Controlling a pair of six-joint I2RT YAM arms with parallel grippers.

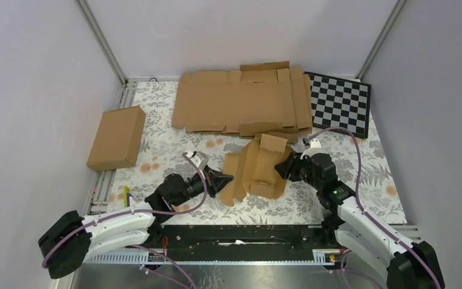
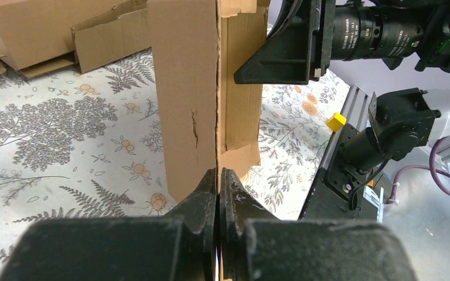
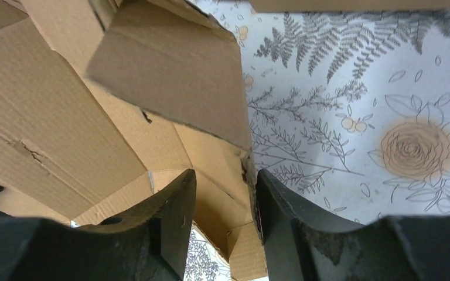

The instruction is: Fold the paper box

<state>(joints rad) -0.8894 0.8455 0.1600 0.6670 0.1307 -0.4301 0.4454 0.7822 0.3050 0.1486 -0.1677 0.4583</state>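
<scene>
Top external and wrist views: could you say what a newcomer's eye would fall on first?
The half-folded paper box in the middle stands out, pinched at one edge by the left fingers. The right fingers stand apart around a flap. Behind lie wide cardboard sheets and a checkerboard.

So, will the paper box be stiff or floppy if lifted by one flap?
The paper box probably hinges at its creases, so loose flaps may swing. Thin corrugated panels look light. A visible crack suggests tearing risk.

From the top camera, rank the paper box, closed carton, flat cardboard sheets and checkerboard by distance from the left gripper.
1. paper box, held by the left gripper, just to its right
2. flat cardboard sheets, straight behind
3. closed carton, left edge
4. checkerboard, back right corner
</scene>
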